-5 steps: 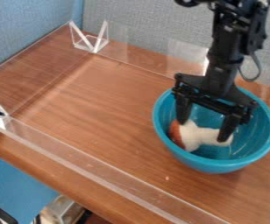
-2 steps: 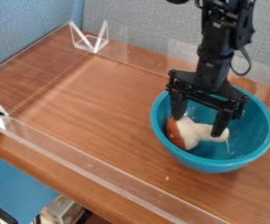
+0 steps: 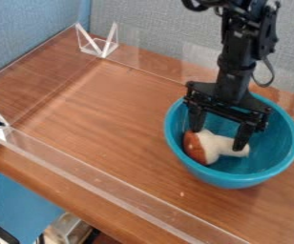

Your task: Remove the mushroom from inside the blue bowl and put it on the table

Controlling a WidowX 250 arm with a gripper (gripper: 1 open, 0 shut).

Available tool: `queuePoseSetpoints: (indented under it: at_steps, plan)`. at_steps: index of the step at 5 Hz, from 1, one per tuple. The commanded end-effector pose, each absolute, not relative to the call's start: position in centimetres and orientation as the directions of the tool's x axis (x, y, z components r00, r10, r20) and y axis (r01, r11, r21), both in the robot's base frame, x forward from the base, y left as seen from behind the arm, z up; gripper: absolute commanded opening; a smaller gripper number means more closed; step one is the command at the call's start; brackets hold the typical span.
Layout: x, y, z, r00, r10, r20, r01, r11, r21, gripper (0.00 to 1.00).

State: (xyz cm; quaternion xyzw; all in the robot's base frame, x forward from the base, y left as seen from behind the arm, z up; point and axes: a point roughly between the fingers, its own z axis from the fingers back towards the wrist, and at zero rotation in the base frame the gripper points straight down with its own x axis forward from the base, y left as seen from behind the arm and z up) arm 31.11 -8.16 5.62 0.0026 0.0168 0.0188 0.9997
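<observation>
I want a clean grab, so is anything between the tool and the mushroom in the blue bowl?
Nothing visible. The tool hangs open inside the blue bowl, its fingers straddling the mushroom. On the way out, only the bowl's wall separates it from the table.

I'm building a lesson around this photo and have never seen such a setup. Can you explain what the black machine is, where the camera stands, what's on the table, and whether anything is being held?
The black machine is a single robot arm. It ends in a gripper, two fingers that open and close like tongs. The one picture is taken from a camera standing off the table, looking down at it from an angle.

On the wooden table, edged by low clear walls, sits a blue bowl. Inside it lies a toy mushroom, on its side, with a reddish-brown cap and a pale stem.

The gripper points straight down into the bowl with its fingers spread open, standing over the mushroom. Nothing is held yet: the mushroom rests in the bowl. Whether a finger touches it cannot be told from this view.
</observation>
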Motion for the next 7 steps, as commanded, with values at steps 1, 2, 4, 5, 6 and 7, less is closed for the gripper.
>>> queuePoseSetpoints:
  at_steps: [1, 2, 4, 5, 6, 7]
  plan:
    - [31.4, -8.2, 5.3, 0.997, 0.076, -0.017, -0.076, 0.997, -0.008, 1.0]
    - [31.0, -8.4, 4.3, 0.996, 0.08, -0.025, -0.081, 0.997, -0.011, 1.0]
    - [31.0, -7.2, 2.4, 0.998, 0.055, -0.023, -0.055, 0.998, -0.005, 0.0]
    - [31.0, -6.4, 2.1, 1.0, 0.019, -0.02, -0.019, 1.0, -0.005, 0.0]
    - [30.4, -6.8, 2.5, 0.998, 0.058, -0.014, -0.058, 0.998, -0.008, 0.0]
    - [29.9, -7.2, 2.9, 0.995, 0.097, -0.009, -0.097, 0.995, -0.012, 0.0]
